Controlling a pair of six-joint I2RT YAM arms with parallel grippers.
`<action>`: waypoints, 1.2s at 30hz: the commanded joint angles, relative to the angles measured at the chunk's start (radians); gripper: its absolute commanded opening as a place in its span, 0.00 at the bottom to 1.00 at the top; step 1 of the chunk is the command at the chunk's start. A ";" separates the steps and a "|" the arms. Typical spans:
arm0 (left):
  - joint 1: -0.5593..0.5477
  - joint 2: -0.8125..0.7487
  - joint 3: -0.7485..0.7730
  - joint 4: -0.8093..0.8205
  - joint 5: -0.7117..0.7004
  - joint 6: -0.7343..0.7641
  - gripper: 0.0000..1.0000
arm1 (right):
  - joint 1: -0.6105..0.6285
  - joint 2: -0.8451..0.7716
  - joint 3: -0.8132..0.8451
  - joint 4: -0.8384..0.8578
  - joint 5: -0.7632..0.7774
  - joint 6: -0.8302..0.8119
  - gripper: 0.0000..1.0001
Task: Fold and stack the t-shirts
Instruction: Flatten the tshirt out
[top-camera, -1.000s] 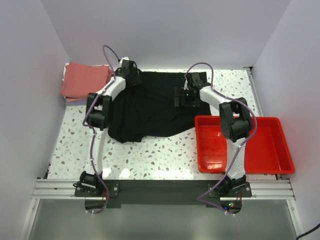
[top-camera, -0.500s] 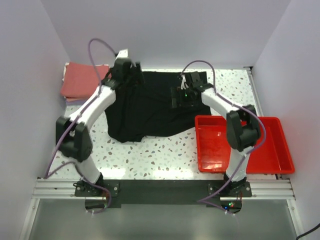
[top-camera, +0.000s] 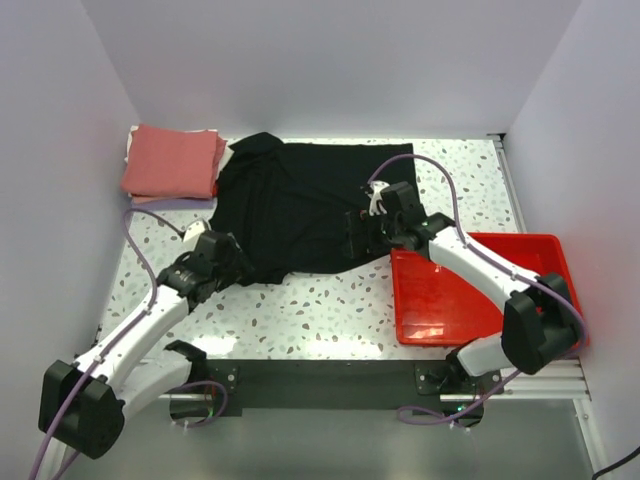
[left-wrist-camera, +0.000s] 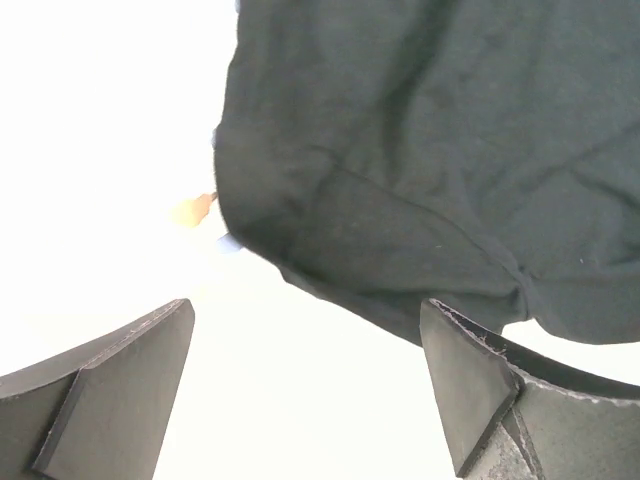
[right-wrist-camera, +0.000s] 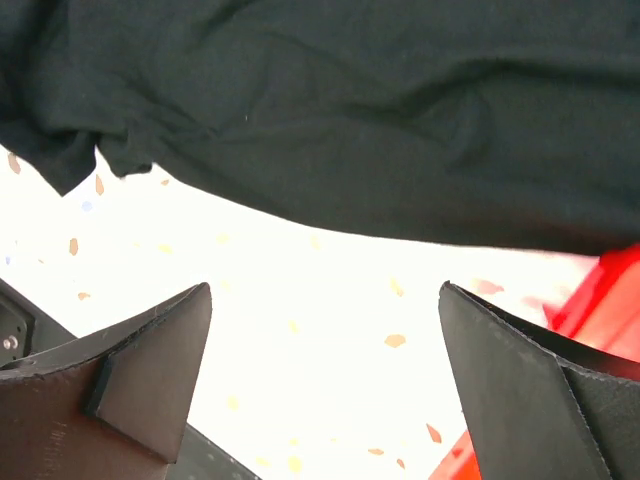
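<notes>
Both arms are reaching low over the speckled surface (top-camera: 320, 305), and the left pincer (top-camera: 226, 262) is spread wide with nothing between its fingers but bare surface. In the left wrist view that pincer (left-wrist-camera: 308, 312) has the rumpled corner of the black t-shirt (left-wrist-camera: 420, 150) just ahead of its fingertips, not touching them. Over on the other side, the right pincer (top-camera: 356, 238) is spread wide too and holds nothing. Its own camera shows the pincer (right-wrist-camera: 325, 298) a little short of the black t-shirt's (right-wrist-camera: 350, 100) near hem, with the red tray (right-wrist-camera: 600, 290) close off to its right. From above, the black t-shirt (top-camera: 300, 205) lies spread out and creased, stretching away beyond both pincers, and the red tray (top-camera: 540, 300) sits beside the right arm. Well beyond the left pincer, off to its far left, the salmon-red t-shirt (top-camera: 170, 160) lies folded in the corner.
</notes>
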 joint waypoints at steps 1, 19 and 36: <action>0.000 -0.013 -0.030 0.013 -0.046 -0.105 1.00 | -0.002 -0.066 -0.025 0.023 -0.003 0.016 0.99; 0.000 0.067 0.066 0.023 -0.114 -0.101 0.00 | 0.001 -0.166 -0.120 -0.017 -0.004 -0.003 0.99; 0.000 -0.050 0.143 -0.141 -0.243 -0.127 0.00 | 0.000 -0.158 -0.120 -0.069 0.058 -0.052 0.99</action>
